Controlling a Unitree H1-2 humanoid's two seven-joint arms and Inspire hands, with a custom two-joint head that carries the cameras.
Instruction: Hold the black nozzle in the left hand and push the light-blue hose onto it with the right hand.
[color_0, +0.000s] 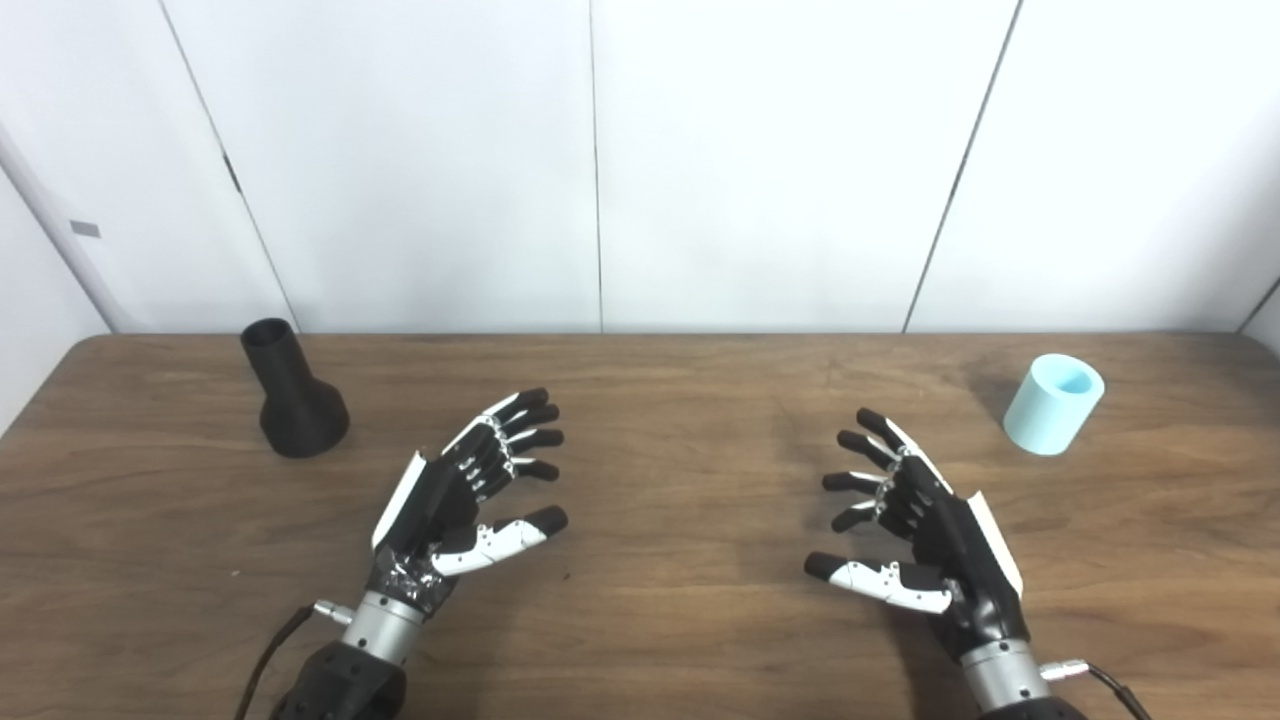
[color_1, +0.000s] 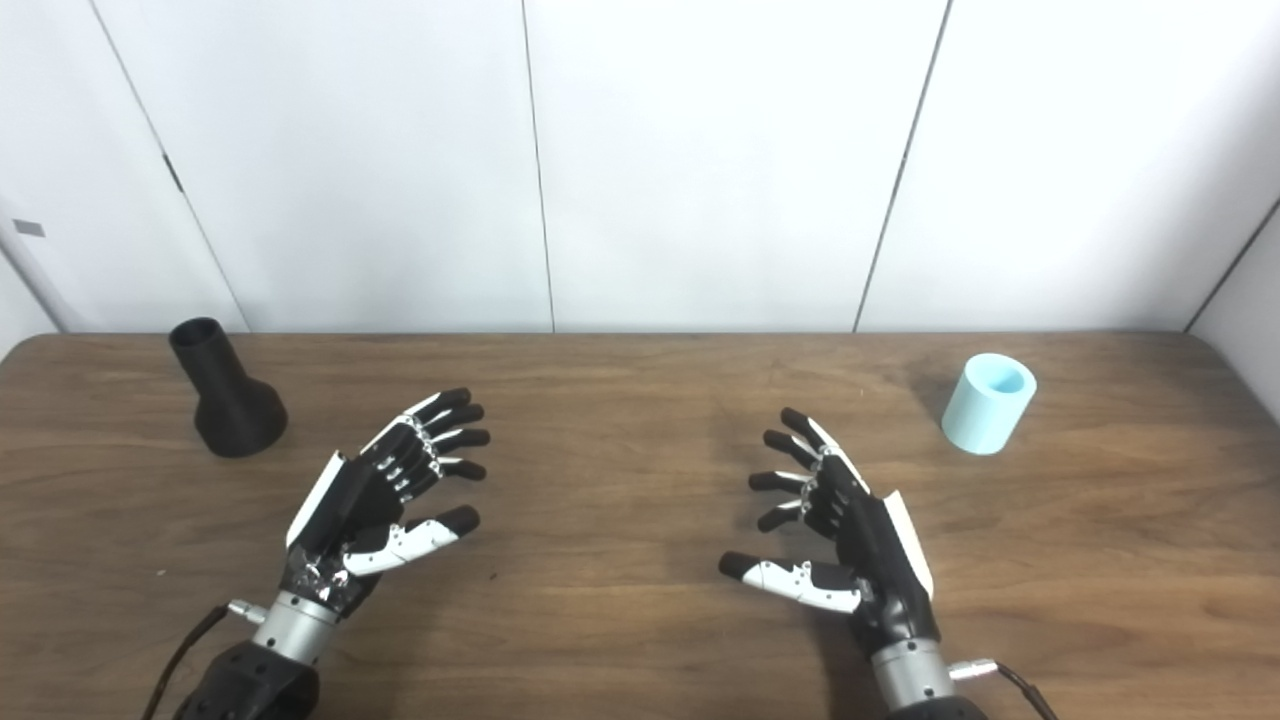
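Observation:
The black nozzle (color_0: 292, 392) stands upright on its wide base at the far left of the wooden table (color_0: 660, 400), narrow mouth up. The light-blue hose piece (color_0: 1053, 403), a short hollow cylinder, stands at the far right with its open end up. My left hand (color_0: 470, 490) hovers open over the table's middle-left, to the right of and nearer than the nozzle, holding nothing. My right hand (color_0: 905, 520) is open too, palm inward, left of and nearer than the hose. Neither hand touches anything.
White wall panels (color_0: 600, 160) rise directly behind the table's far edge. Cables run from both wrists at the bottom of the picture. Bare wood lies between the two hands.

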